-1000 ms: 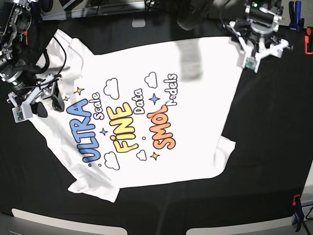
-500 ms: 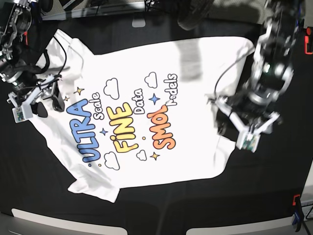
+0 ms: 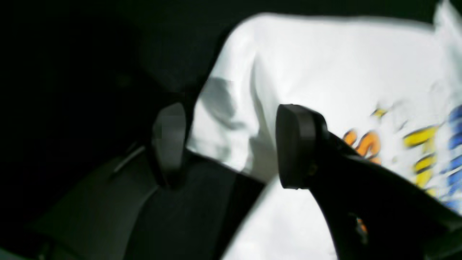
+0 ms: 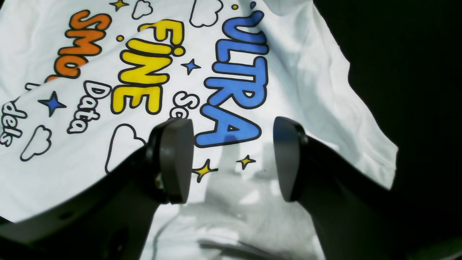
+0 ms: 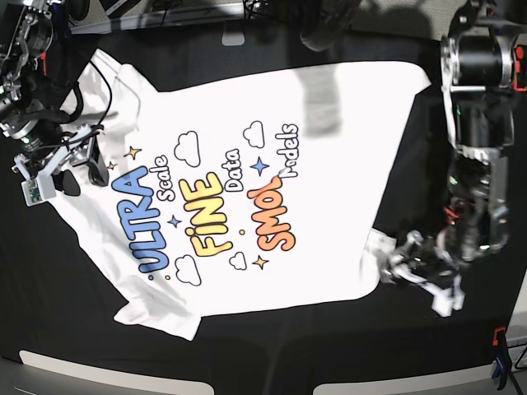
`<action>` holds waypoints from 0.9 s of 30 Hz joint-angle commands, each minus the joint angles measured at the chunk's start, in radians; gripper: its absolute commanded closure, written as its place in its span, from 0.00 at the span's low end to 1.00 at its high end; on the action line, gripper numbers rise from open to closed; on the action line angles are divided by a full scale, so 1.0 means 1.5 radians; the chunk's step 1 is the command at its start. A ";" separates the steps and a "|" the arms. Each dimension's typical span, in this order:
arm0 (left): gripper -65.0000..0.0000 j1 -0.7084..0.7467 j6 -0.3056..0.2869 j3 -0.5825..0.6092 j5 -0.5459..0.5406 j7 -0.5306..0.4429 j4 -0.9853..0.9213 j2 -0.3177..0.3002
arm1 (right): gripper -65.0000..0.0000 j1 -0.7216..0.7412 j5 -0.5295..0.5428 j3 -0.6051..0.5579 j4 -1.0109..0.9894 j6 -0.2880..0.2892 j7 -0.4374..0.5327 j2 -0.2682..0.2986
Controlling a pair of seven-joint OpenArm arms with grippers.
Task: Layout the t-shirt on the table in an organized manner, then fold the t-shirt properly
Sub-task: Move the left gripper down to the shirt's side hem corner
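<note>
The white t-shirt (image 5: 247,164) lies spread on the black table (image 5: 272,346), print side up, with blue, yellow and orange lettering. Its near-right sleeve (image 5: 377,251) is rumpled. My left gripper (image 5: 397,257) hangs open right beside that sleeve. In the blurred left wrist view the left gripper (image 3: 231,144) frames the sleeve edge (image 3: 223,119), with nothing pinched. My right gripper (image 5: 82,177) stands open over the shirt's left side. The right wrist view has the right gripper (image 4: 232,159) above the cloth by the blue word ULTRA (image 4: 238,83), holding nothing.
A blue and orange clamp (image 5: 499,355) grips the table's near-right edge, and an orange one (image 5: 520,74) sits at the far right. A small white piece (image 5: 235,39) lies beyond the shirt. Pale panels (image 5: 82,370) run along the near edge.
My left arm has swung from the far-right corner down along the shirt's right side to the near-right sleeve. The right arm and the shirt have stayed put.
</note>
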 commanded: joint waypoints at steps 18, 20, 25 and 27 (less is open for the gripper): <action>0.43 -0.048 -0.234 -0.178 -0.145 0.002 -0.278 -0.005 | 0.48 0.005 0.026 0.004 0.012 0.002 0.013 0.011; 0.43 -0.047 -0.234 -0.178 -0.145 0.001 -0.278 -0.005 | 0.48 0.005 0.027 0.004 0.012 0.002 0.013 0.011; 0.43 -0.046 -0.235 -0.177 -0.119 -0.007 -0.279 0.015 | 0.48 0.005 0.027 0.004 0.012 0.002 0.013 0.011; 0.43 -0.046 -0.235 -0.177 -0.094 -0.021 -0.279 0.032 | 0.48 0.005 0.026 0.004 0.012 0.002 0.013 0.011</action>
